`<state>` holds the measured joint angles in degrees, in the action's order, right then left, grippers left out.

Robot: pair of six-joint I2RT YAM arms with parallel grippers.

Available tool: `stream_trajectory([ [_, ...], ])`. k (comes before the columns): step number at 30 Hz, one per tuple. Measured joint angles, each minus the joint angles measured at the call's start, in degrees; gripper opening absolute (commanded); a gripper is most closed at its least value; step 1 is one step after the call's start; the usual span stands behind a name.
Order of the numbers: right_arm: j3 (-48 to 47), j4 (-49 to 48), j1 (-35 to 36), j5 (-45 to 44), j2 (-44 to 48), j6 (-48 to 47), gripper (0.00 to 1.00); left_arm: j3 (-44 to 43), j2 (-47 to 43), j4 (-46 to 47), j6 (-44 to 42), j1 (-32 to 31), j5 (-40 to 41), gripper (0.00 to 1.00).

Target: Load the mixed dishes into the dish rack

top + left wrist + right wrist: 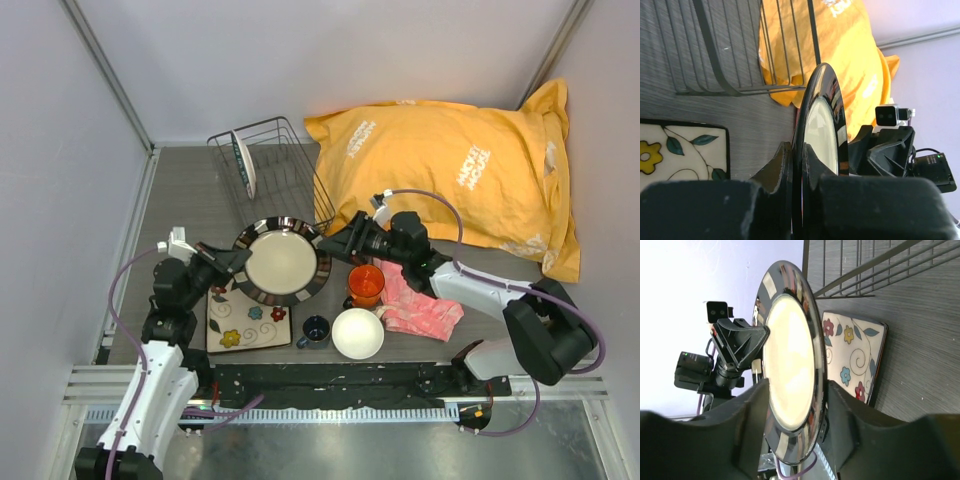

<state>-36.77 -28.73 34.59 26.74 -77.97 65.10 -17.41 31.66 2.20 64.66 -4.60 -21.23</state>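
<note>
Here, dark-rimmed plate (282,262) face-up — left gripper (238,260) clamping rim, right gripper (330,248) opening around it

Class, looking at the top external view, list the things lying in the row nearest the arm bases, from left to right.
flowered square tray → small dark-blue cup → white bowl → pink cloth

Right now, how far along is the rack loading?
Done: one white plate stands in the dish rack. In hand: left fingers clamp and right fingers open around opposite rims of the dark-rimmed plate, short of the rack. Left: square tray, orange mug, dark-blue cup, white bowl on the table.
</note>
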Motion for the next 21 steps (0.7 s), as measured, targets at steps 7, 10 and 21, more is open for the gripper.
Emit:
stream_trajectory([
  [7,0.0,-4.1,0.1,2.4,-5.4,1.3,0.61,0.0,2.2,-0.6,-1.5,0.1,0.4,0.00],
  [10,-0.3,-5.1,0.6,3.3,-7.5,1.8,0.62,-0.3,2.9,-1.1,-2.0,0.0,0.3,0.00],
  [21,-1.6,-7.7,2.8,5.6,-9.8,3.1,0.38,-3.2,3.2,-1.8,-2.1,0.0,-0.5,0.00],
])
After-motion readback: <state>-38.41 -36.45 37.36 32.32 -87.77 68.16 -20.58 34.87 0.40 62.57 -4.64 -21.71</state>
